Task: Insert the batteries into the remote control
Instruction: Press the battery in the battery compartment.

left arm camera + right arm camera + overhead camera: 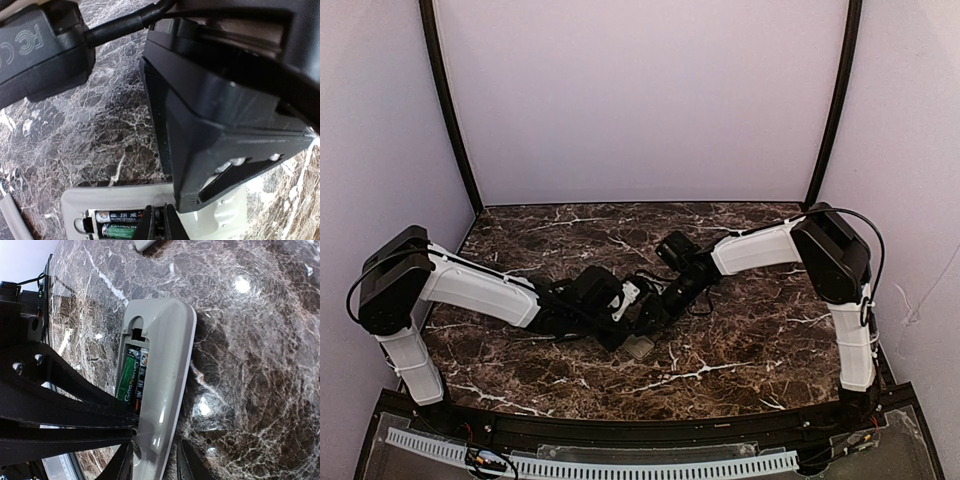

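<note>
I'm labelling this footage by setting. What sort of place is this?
Probably a robotics test booth: plain lilac walls, a marble-patterned tabletop, and two robot arms mounted at its near edge.

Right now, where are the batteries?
In the right wrist view, the batteries lie side by side in the open back compartment of the remote control, on the table.

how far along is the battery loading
Done: both batteries lie in the open back of the remote. In hand: the right pincer grips the remote's end; the shut left pincer is down at the batteries. Left: press them flat if needed, then close the back.
</note>
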`<action>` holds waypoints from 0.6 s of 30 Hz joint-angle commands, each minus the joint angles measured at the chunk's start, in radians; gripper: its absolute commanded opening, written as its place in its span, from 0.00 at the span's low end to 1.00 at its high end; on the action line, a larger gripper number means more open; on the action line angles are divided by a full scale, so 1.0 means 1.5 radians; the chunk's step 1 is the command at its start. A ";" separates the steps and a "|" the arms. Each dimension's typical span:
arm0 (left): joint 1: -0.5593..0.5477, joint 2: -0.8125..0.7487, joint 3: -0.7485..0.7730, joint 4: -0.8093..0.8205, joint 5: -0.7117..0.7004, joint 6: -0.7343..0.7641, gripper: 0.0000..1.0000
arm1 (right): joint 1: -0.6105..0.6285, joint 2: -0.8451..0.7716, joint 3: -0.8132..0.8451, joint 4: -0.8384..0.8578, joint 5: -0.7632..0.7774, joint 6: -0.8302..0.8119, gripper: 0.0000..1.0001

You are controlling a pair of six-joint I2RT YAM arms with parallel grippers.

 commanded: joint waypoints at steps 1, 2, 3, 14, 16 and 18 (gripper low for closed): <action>0.009 0.003 -0.062 -0.069 0.004 -0.010 0.08 | 0.010 0.041 -0.009 -0.042 0.055 -0.008 0.30; 0.009 0.000 -0.071 -0.067 0.004 -0.010 0.08 | 0.010 0.042 -0.008 -0.043 0.054 -0.008 0.29; 0.009 -0.007 -0.083 -0.064 0.004 -0.011 0.08 | 0.010 0.043 -0.008 -0.042 0.055 -0.008 0.29; 0.013 -0.001 -0.161 0.089 -0.002 -0.008 0.11 | 0.009 0.042 -0.009 -0.045 0.053 -0.008 0.28; 0.015 0.018 -0.170 0.119 0.002 -0.008 0.11 | 0.008 0.041 -0.008 -0.045 0.053 -0.008 0.28; 0.018 0.033 -0.177 0.144 0.007 -0.005 0.11 | 0.008 0.039 -0.006 -0.047 0.053 -0.009 0.28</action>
